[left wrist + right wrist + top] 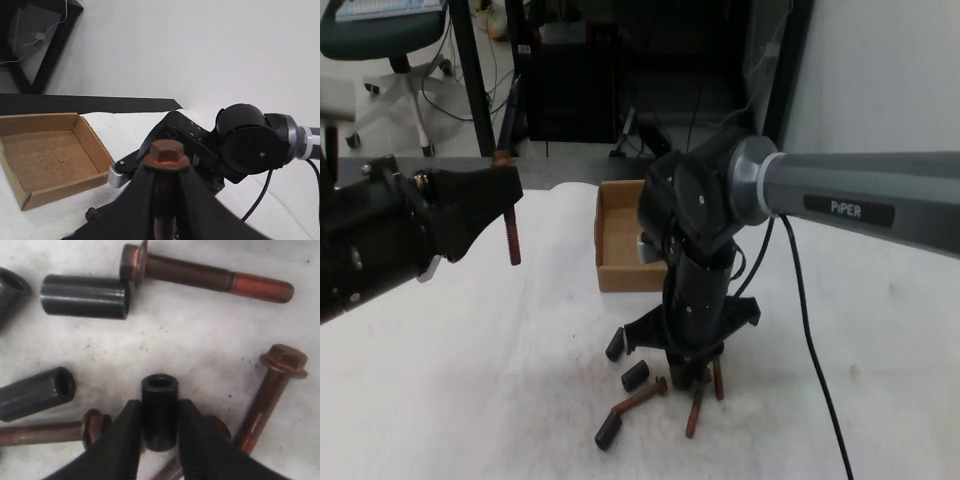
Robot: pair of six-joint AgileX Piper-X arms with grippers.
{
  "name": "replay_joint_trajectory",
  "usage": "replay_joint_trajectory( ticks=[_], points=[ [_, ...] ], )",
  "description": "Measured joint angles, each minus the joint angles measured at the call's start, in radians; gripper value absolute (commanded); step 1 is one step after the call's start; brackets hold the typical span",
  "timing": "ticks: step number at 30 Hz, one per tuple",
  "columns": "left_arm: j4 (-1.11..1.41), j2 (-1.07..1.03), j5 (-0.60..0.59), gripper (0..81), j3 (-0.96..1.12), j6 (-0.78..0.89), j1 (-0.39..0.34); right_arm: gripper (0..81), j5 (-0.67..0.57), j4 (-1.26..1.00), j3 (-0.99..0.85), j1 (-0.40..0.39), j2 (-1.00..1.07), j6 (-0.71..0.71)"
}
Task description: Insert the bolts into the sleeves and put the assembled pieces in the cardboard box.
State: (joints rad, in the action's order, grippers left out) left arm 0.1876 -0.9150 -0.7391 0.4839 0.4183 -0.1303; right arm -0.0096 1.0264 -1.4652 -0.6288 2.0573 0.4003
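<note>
Aloft, left fingers [135, 200]: clamped on copper-coloured hex-head bolt [166, 155], shank pointing down.
Right fingers [120, 440]: closed around short black tubular sleeve [160, 412], low on white table [470, 380].
Relation: bolt well apart, higher; bore likely needs aligning with shank.

One short line of white letters stands on a dark plate [849, 209] set along the grey forearm tube [910, 180] of the right arm. In the high view it is well above the right pincer [692, 370] and out to its right. It is a maker's name, so it is not read off here. No other print can be read.
</note>
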Motion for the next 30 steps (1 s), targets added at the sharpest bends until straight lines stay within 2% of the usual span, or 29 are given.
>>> replay_joint_trajectory(
  ticks=[10, 30],
  points=[
    [0.0, 0.0, 0.0, 0.0, 0.0, 0.0, 0.0, 23.7, -0.002, 0.018, -0.011, 0.0, 0.011, -0.001],
    [0.0, 0.0, 0.0, 0.0, 0.0, 0.0, 0.0, 23.7, -0.002, 0.018, -0.011, 0.0, 0.013, -0.206]
  ],
)
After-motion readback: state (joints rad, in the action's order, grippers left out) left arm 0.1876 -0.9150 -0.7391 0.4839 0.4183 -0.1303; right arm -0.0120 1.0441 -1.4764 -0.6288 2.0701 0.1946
